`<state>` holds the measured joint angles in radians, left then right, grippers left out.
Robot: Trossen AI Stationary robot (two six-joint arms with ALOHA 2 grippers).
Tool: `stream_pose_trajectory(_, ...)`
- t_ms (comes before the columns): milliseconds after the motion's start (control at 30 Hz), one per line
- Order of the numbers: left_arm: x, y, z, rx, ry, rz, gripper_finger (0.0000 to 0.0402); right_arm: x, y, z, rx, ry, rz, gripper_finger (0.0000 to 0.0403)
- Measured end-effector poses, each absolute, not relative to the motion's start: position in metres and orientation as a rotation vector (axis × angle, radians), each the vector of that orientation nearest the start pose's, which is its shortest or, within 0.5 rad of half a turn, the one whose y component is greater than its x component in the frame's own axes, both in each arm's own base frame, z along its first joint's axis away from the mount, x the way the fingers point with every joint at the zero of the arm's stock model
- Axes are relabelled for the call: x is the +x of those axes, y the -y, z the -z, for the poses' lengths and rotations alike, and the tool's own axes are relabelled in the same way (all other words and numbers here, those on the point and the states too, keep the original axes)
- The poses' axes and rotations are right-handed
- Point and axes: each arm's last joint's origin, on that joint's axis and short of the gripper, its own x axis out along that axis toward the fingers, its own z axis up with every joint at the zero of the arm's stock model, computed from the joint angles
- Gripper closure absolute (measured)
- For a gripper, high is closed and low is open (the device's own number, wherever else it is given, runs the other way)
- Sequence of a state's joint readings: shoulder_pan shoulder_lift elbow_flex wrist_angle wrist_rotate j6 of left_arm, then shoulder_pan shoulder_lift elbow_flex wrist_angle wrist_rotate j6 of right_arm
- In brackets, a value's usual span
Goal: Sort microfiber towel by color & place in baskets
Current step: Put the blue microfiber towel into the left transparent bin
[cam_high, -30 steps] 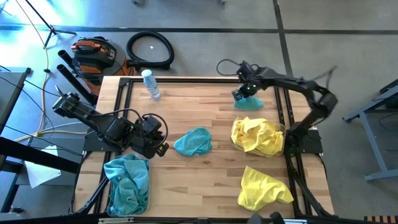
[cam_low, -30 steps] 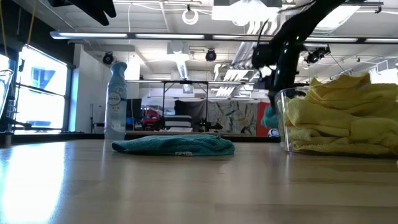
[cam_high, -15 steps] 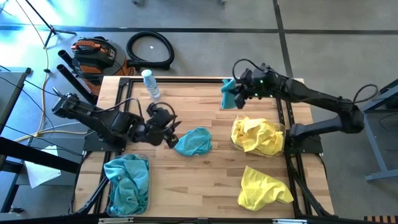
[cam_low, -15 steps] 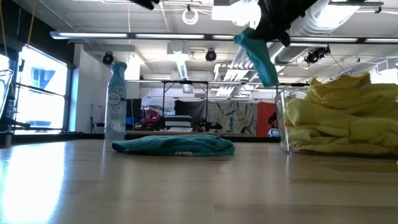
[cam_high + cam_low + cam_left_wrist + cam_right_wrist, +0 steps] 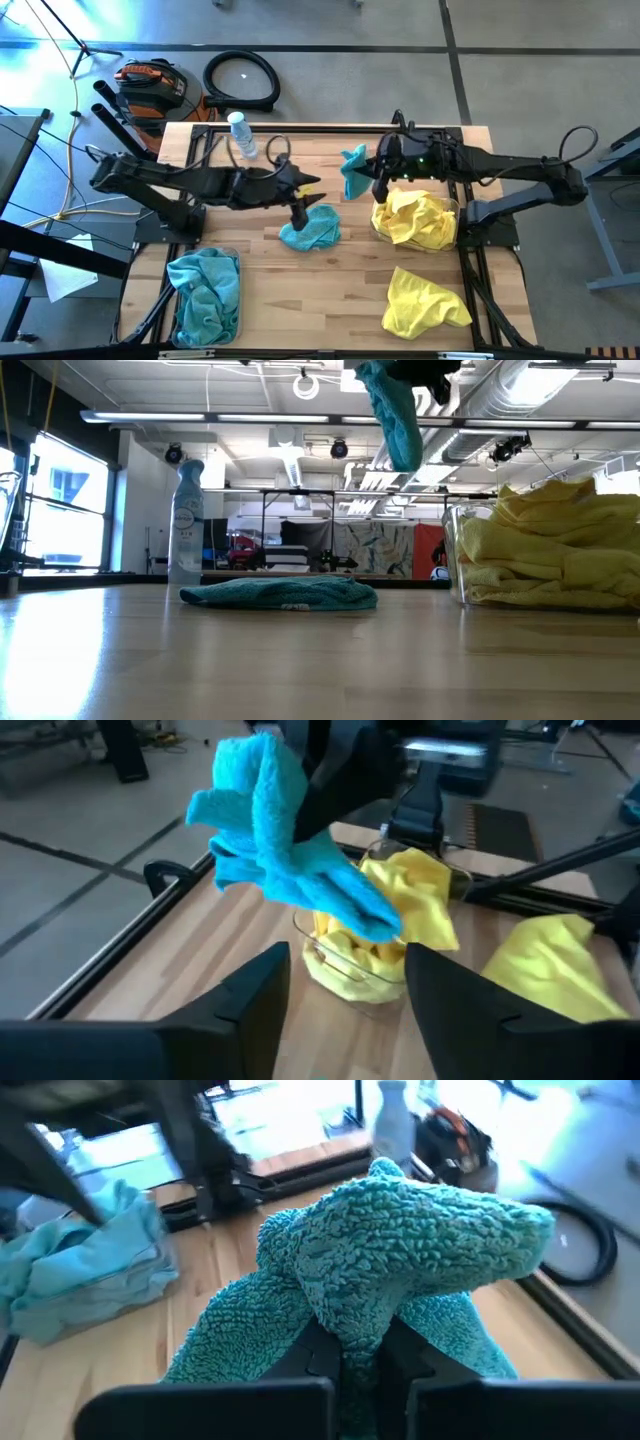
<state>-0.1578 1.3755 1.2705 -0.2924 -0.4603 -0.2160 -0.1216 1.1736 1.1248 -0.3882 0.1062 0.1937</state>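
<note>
right gripper (image 5: 372,180) clamped on a teal towel (image 5: 353,166), held up in the air above the table's (image 5: 330,285) middle, near the yellow-filled basket (image 5: 446,225)

left gripper (image 5: 299,214) with fingers (image 5: 258,990) apart, empty, high above a second teal towel (image 5: 312,228) lying flat on the wood

other basket (image 5: 178,305) at the left near edge, full of teal cloths

loose yellow towel (image 5: 422,300) on the table near the right front edge

spray bottle (image 5: 241,135) standing at the far edge

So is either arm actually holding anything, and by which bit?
The right pincer pinches a teal towel by a bunched fold, dangling it. The left pincer holds nothing.
</note>
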Motion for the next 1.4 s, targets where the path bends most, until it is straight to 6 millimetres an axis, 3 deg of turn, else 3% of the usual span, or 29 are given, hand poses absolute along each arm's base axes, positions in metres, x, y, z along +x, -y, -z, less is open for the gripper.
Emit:
stream_pose_trajectory(167, 0.329, 0.03, -0.342, -0.053, -0.346, -0.354, 0.0188, 0.253, 0.02, -0.358, 0.127, -0.375, 0.298, 0.0391)
stream_pose_trajectory(433, 0.358, 0.021, -0.324, -0.107, -0.283, -0.388, 0.0182, 0.254, 0.002, -0.363, 0.04, -0.314, 0.432, 0.0391)
stream_pose_trajectory(933, 0.363, 0.014, -0.329, -0.142, -0.205, -0.377, 0.0182, 0.259, -0.002, -0.362, 0.018, -0.284, 0.538, 0.0391)
stream_pose_trajectory(1167, 0.365, 0.002, -0.327, -0.18, -0.203, -0.414, 0.0182, 0.263, -0.005, -0.369, 0.031, -0.219, 0.435, 0.0391)
stream_pose_trajectory(1300, 0.364, -0.005, -0.323, -0.312, -0.218, -0.423, 0.0206, 0.263, -0.006, -0.369, 0.049, -0.215, 0.42, 0.0391)
stream_pose_trajectory(1400, 0.364, -0.006, -0.321, -0.321, -0.241, -0.408, 0.0269, 0.264, -0.007, -0.368, 0.064, -0.223, 0.391, 0.0387)
